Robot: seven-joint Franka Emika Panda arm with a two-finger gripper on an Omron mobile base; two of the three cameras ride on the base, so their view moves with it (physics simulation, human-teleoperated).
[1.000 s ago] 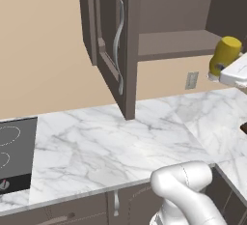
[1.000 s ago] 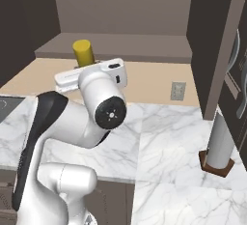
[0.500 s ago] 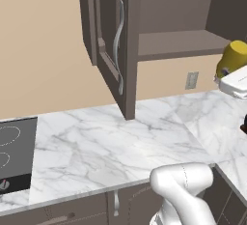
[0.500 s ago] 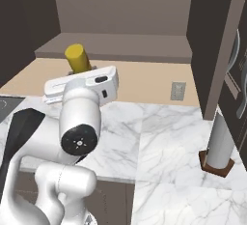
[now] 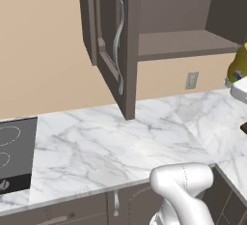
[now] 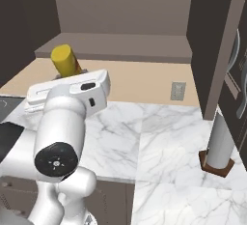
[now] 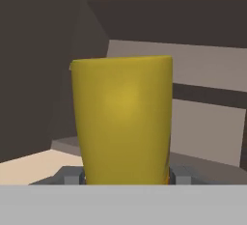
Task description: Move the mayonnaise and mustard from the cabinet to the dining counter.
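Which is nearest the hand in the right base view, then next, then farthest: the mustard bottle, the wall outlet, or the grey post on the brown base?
1. The mustard bottle, held in the hand at left.
2. The wall outlet, on the back wall, mid-right.
3. The grey post, on the counter at far right.

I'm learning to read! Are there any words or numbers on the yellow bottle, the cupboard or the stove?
None can be read anywhere.
Mustard, held in the tool: yellow, just the edge of a label showing.
Cabinet: plain brown doors.
Cooktop: thin ring outlines, no numbers.
Wall outlet: no writing.
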